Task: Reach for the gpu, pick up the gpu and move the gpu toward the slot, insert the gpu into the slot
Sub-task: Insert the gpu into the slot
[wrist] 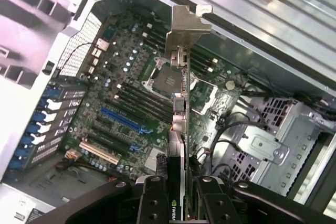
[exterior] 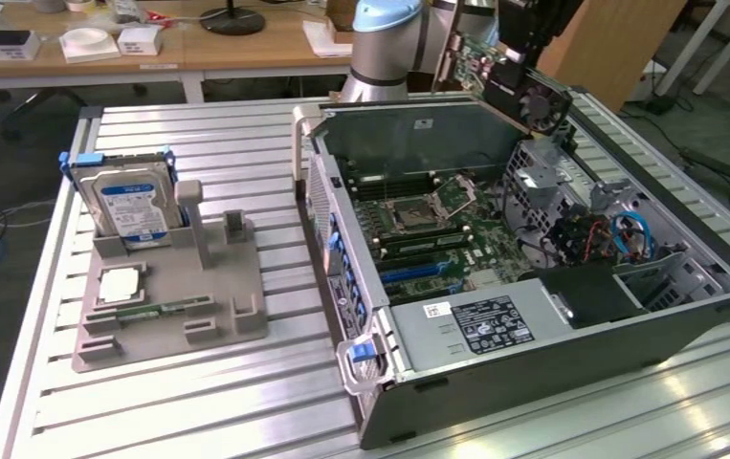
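The gpu (exterior: 508,84) hangs in the air over the back corner of the open computer case (exterior: 339,220), above the case's rear wall in the exterior view. My gripper (wrist: 181,203) is shut on it. In the wrist view the card is edge-on between my dark fingers (wrist: 155,203), and its metal bracket (wrist: 185,30) points away over the motherboard. The slot (wrist: 123,120), a long blue connector strip, lies on the motherboard well apart from the card. The same slot (exterior: 416,272) sits on the board below the processor socket.
A square silver processor socket (exterior: 416,212) and memory rows sit mid-board. The power supply (exterior: 493,325) and a metal drive cage (exterior: 556,182) with cables crowd the case. On the exterior view's left, a grey holder (exterior: 231,320) carries a hard drive (exterior: 135,206).
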Controlling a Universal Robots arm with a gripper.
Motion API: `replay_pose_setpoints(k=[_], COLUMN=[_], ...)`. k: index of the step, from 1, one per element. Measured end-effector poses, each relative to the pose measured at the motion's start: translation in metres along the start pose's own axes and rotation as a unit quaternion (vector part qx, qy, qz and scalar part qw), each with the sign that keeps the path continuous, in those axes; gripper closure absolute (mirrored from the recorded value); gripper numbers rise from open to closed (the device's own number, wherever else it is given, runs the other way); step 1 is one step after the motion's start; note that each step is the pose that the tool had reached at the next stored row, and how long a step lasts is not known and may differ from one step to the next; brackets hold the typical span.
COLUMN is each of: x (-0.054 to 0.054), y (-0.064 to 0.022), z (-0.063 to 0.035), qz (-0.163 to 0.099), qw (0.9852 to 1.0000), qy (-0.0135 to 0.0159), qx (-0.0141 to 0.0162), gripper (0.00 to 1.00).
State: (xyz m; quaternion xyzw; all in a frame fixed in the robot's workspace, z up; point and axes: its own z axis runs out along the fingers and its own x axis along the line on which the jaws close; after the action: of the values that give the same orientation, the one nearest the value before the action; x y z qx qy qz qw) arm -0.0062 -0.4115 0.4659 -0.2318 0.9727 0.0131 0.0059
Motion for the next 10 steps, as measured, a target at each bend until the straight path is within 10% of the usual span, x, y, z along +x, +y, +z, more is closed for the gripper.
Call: replay_pose_setpoints(k=[10], x=[0.0001], y=[-0.0002], z=[0.0012], qz=[-0.072], qw=[0.9974], qy=[0.0016], qx=[-0.0011], gripper=[0.74])
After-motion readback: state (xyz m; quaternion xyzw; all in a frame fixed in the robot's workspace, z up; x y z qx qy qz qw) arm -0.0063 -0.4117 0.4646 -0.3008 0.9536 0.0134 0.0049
